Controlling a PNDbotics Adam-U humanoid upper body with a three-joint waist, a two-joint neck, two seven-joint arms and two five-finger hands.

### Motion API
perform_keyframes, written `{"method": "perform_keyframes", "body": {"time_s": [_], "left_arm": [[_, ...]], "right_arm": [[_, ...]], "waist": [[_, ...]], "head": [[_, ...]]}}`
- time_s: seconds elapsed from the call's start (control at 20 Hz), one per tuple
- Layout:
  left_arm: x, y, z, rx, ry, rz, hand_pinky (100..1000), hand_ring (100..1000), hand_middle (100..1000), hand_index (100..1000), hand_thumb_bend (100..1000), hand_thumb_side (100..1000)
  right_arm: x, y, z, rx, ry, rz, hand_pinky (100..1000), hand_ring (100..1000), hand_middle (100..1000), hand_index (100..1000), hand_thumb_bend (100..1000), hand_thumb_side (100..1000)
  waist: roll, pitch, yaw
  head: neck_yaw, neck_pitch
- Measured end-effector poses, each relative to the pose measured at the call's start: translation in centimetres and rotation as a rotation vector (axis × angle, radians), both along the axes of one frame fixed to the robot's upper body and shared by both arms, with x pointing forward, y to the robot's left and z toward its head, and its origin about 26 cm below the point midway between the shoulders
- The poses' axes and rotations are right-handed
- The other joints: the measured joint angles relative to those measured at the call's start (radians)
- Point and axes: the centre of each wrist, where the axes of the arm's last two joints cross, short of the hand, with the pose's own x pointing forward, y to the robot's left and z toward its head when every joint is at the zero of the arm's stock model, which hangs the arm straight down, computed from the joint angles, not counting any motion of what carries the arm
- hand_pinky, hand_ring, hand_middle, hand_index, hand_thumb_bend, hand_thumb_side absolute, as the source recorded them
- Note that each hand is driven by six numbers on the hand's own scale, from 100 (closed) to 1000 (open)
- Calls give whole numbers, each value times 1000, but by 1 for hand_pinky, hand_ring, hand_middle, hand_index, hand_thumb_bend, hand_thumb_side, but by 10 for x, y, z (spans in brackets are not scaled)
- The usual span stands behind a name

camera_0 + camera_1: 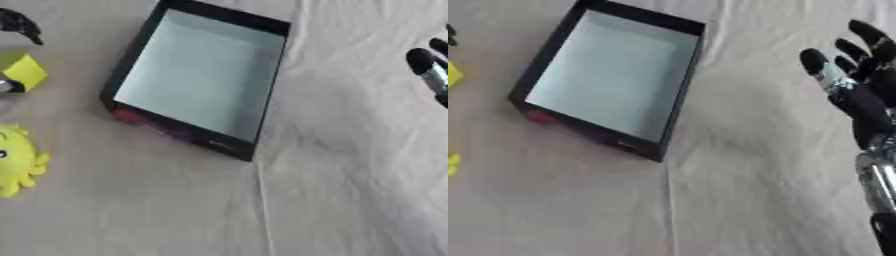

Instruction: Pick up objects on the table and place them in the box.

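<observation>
Box [199,75], black walls, pale bare floor, sits tilted in upper centre of frame on the cloth-covered bench [350,190]. Left eye view shows yellow plush toy [17,160] at left edge and yellow block [24,72] above it, well apart from box; right eye view only clips both. Left hand [19,24]: dark tip at upper left, can't tell its fingers. Right hand [859,95] shows best in right eye view, right edge, fingers straight and spread, holding nothing
</observation>
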Motion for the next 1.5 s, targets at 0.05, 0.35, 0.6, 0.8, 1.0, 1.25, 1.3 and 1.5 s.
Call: {"method": "perform_keyframes", "body": {"time_s": [0.05,0.35,0.6,0.8,1.0,1.25,1.3,1.5], "left_arm": [[0,1,-1,-2,5,5,822,802,808,786,548,100],[-1,3,-12,-78,52,7,821,797,807,771,531,100],[-7,1,-1,-57,60,26,817,822,826,794,559,100],[-8,2,0,-1,73,63,808,809,812,827,568,100],[-5,3,-2,14,88,85,798,783,780,851,587,100],[0,0,-6,-13,98,86,770,744,728,854,626,136],[0,0,-6,-14,99,87,766,741,720,856,631,154],[1,-2,-7,-4,101,86,768,752,734,866,664,226]], "right_arm": [[0,0,0,0,0,0,939,909,942,844,689,268],[0,0,0,-1,0,0,939,910,942,845,688,267],[0,0,0,-2,0,-1,940,910,943,845,688,266],[0,0,0,-4,-1,-1,940,910,943,845,688,266],[0,0,0,-4,-3,0,941,911,943,845,688,266],[0,1,-1,1,-1,3,941,911,943,846,687,264],[0,1,-1,2,0,3,941,911,943,846,687,264],[1,1,-2,2,5,2,942,911,943,846,687,264]], "waist": [[0,1,1],[0,6,2],[2,6,2],[4,6,-1],[3,9,-8],[5,15,-13],[6,17,-13],[7,19,-14]], "head": [[0,0],[-1,0],[-4,1],[-4,1],[-3,0],[0,0],[0,0],[1,0]]}}
